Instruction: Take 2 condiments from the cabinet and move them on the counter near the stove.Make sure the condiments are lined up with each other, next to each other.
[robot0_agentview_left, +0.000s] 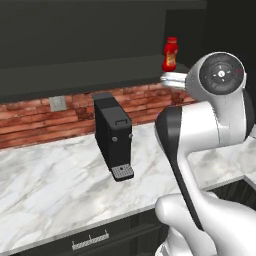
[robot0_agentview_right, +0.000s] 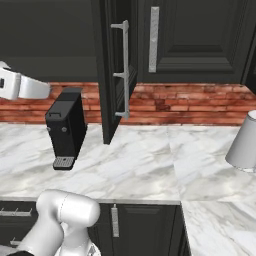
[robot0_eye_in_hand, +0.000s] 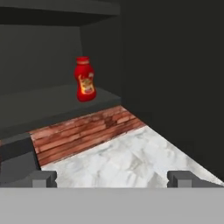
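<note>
One red bottle (robot0_eye_in_hand: 85, 79) upright on cabinet (robot0_eye_in_hand: 52, 103) shelf | gripper (robot0_eye_in_hand: 112, 178) jaws wide, empty

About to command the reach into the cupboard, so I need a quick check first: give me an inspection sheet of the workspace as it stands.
Surface: marble counter, bare around the coffee machine.
Job's things: red bottle upright on the cabinet shelf, near its right end; second condiment not made out; stove not made out.
Clutter: black coffee machine on the counter against the brick wall; grey rounded object at the far right of the counter in the right base view.
Tool: tool open, holding nothing, short of the shelf, facing the bottle.
Cables: nothing seen.
Surroundings: brick backsplash, wall outlet, open cabinet door with bar handle, dark drawers below.
</note>
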